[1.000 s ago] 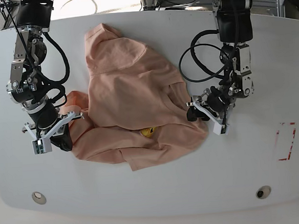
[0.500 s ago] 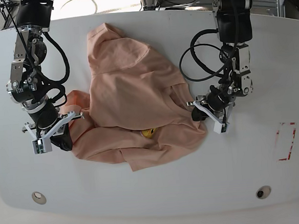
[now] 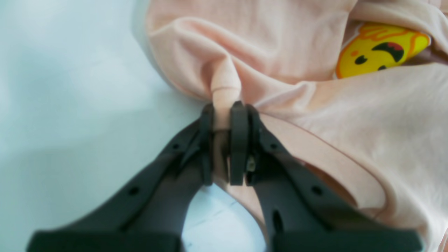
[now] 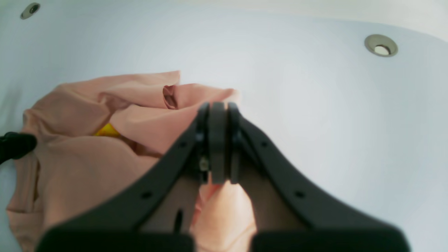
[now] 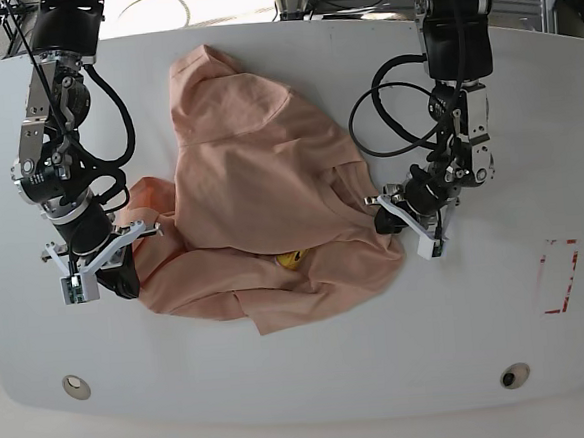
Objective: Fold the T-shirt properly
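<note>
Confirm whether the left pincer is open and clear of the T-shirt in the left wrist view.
No: the left pincer is shut on a bunched fold of the peach T-shirt, cloth squeezed between its tips.

Over the last second the left gripper (image 3: 224,112) went from spread fingers (image 3: 239,140) beside the shirt's (image 5: 259,181) edge to fingers pressed together on a pinched fold of pink cloth. In the base view it stayed in about the same place beside the shirt, and the cloth edge there bunched up slightly. The right gripper (image 5: 124,281) stayed in place, still holding its corner.
</note>
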Controlling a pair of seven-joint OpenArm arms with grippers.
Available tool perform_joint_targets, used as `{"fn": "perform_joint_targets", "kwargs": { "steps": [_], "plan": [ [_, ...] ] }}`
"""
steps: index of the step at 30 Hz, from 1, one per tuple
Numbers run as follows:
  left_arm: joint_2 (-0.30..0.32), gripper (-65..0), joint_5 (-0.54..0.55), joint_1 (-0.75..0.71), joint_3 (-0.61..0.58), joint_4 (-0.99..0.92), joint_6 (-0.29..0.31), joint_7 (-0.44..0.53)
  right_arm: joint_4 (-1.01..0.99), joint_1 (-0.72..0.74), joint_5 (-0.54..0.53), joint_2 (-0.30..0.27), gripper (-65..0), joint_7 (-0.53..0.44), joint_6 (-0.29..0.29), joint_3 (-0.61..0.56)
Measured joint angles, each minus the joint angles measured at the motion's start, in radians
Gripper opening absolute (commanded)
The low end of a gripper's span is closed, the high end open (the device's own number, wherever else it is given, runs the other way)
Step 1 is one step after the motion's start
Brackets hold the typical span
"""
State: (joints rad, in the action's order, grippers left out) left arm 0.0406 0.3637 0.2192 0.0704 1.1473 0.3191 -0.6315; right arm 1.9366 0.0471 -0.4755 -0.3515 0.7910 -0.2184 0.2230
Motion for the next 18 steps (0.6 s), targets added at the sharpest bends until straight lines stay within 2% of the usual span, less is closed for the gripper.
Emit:
{"fn": "perform_joint_targets", "kwargs": {
  "steps": [7,18],
  "plan": [
    [0.01,-62.9,-0.025,0.004,0.0,0.047,-0.005,-0.058,0.0,0.055,-0.001,0.0,-65.0,-0.001,0.0,-0.002],
    [0.065,-63.2,-0.027,0.047,0.02,0.164,-0.005,-0.069,-0.018,0.16,-0.002,-0.008,-65.0,0.016,-0.002,-0.017]
  ]
}}
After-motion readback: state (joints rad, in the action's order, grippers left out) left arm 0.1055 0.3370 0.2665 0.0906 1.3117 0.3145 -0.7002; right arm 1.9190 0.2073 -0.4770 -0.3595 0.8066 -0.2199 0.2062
